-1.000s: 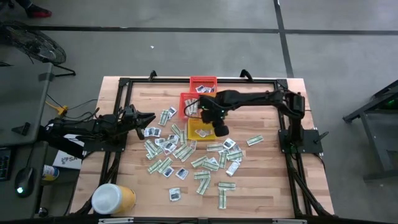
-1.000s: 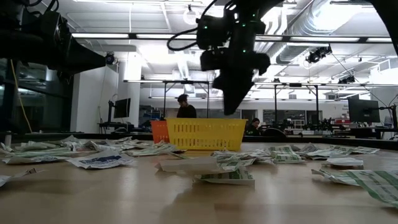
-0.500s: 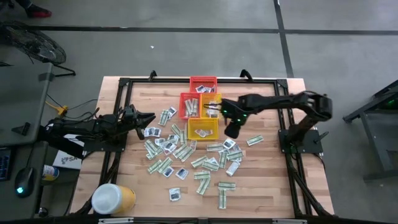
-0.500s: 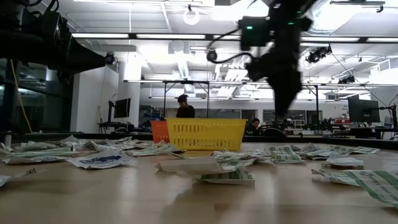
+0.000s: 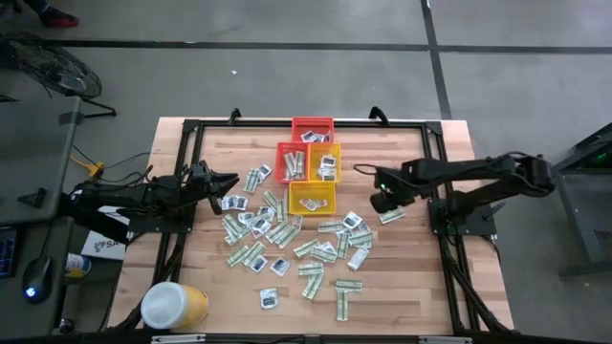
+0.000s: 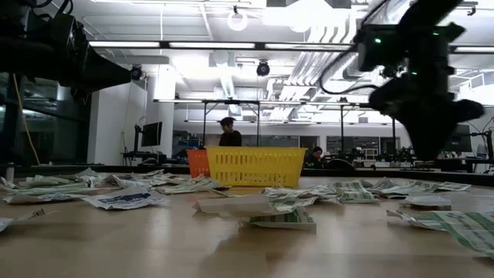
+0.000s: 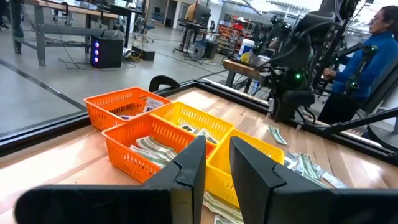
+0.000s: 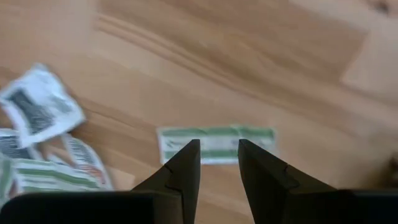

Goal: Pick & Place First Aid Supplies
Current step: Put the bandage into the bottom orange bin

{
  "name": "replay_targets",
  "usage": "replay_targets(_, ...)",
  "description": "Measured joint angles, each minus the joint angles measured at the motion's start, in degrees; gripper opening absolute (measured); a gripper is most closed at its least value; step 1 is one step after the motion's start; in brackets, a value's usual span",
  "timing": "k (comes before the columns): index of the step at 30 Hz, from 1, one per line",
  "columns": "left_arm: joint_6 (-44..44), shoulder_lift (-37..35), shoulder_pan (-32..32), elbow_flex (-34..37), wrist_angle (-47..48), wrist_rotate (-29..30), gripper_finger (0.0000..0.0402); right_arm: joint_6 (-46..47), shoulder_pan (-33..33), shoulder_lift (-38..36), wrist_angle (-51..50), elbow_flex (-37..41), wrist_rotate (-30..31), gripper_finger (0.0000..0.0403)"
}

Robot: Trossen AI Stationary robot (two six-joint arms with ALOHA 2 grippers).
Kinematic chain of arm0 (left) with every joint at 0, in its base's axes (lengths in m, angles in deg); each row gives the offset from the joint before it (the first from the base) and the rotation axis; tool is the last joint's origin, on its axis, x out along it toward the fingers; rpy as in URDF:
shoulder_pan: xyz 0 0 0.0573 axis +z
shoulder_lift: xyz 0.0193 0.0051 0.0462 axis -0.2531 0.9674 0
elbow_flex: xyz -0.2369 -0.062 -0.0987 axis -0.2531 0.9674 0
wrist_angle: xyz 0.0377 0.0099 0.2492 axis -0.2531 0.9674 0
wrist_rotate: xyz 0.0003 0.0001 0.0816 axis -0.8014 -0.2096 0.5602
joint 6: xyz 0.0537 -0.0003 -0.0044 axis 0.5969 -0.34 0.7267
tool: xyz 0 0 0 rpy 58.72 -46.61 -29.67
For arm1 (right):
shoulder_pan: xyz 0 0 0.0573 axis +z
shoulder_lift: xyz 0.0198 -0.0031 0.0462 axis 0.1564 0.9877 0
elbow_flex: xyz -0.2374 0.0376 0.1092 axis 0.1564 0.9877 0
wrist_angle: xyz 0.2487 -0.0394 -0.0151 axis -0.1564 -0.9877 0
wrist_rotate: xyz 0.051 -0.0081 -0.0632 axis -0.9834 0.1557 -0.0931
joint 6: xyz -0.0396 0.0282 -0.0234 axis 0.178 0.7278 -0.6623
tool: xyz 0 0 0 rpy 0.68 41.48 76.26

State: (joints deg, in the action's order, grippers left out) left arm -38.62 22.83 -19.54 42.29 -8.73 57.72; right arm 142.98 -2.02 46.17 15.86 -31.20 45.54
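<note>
1. your right gripper [image 5: 380, 203] hangs empty over the table's right part, fingers a little apart, just above a green-and-white strip [image 8: 214, 144] [image 5: 391, 216] lying alone right of the packets [image 5: 287, 244] scattered mid-table.
2. this looks like the reach for a pick: lower straight down, straddle the strip, close.
3. then carry it to the baskets [image 5: 312, 197] at the far middle.
4. your left gripper [image 5: 229, 180] waits at the left, fingers slightly apart, empty.

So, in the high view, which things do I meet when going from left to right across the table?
Left gripper → scattered first aid packets → small baskets → right gripper → lone green-and-white packet.
</note>
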Motion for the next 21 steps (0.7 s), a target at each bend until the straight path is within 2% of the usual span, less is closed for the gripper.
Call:
replay_targets(8, 0.01, 0.01, 0.00, -0.01, 0.00, 0.01, 0.0073, 8.25, 1.51, -4.36, -0.26, 6.88, -1.85, 0.0103)
replay_targets(21, -0.01, 0.02, 0.00, 0.01, 0.00, 0.01, 0.0073, 6.42, 0.00, -3.60, 0.95, 9.45, 0.85, 0.0103)
